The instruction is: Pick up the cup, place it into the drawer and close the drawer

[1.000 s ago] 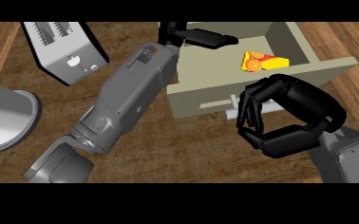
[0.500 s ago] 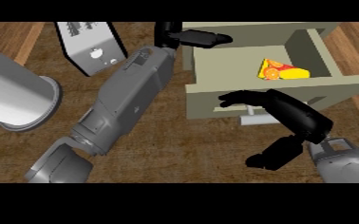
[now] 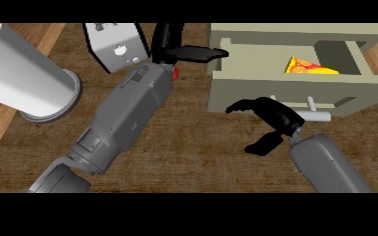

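Observation:
The cup (image 3: pixel 306 66), orange and yellow, lies inside the open beige drawer (image 3: pixel 244 87) at the upper right. My left hand (image 3: pixel 186 53) reaches across the counter with straight fingers, its tips at the drawer's left wall, holding nothing. My right hand (image 3: pixel 272 116) is low in front of the drawer's front panel, fingers loosely bent and spread from the thumb, just left of the grey handle (image 3: pixel 316 112). It holds nothing.
A large silver cylinder (image 3: pixel 33 82) lies at the left on the wooden counter (image 3: pixel 199 155). A white boxy appliance (image 3: pixel 114 45) stands at the top, beside my left forearm (image 3: pixel 125 115), which crosses the middle of the view.
My right hand has uncurled from a fist and dropped to the drawer's front beside the handle. The left hand stays at the drawer's left wall. The view has shifted, bringing the silver cylinder further in.

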`<state>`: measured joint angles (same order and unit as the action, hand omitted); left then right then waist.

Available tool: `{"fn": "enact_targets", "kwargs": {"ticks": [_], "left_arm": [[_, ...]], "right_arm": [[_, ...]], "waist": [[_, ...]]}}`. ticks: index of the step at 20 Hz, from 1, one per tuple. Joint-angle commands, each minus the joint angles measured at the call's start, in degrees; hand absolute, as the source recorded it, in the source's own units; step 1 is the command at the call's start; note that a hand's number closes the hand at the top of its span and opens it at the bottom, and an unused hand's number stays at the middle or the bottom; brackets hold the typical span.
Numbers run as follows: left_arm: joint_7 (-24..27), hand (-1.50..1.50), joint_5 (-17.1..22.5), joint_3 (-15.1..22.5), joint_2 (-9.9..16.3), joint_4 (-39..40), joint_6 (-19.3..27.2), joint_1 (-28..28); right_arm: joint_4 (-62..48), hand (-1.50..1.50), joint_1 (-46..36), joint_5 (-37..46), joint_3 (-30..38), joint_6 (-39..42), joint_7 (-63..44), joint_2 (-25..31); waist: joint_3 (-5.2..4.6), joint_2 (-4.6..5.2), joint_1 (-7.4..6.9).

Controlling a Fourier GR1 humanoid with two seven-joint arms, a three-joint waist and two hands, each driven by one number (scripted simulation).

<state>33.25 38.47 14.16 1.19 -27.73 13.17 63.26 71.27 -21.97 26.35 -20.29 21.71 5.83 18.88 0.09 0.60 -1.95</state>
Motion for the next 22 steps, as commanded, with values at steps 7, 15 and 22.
{"fn": "enact_targets", "kwargs": {"ticks": [7,15,22], "left_arm": [[-3.57,-1.5,0.71,0.38,4.84,-9.04,-3.95,-8.3],[-4.08,-1.5,0.72,0.65,9.3,-12.65,-8.6,-11.84],[-5.28,-1.5,1.3,1.11,10.31,-14.41,-11.6,-14.05]], "right_arm": [[-30.92,1.5,-14.81,3.26,7.27,-10.64,14.88,-3.11],[-42.32,1.5,-28.38,-0.89,17.48,-13.44,17.08,1.3],[-44.01,1.5,-30.88,-3.13,20.54,-12.15,15.82,5.33]], "waist": [[0.16,0.06,-4.16],[0.24,1.41,-7.18],[0.21,2.1,-8.88]]}}
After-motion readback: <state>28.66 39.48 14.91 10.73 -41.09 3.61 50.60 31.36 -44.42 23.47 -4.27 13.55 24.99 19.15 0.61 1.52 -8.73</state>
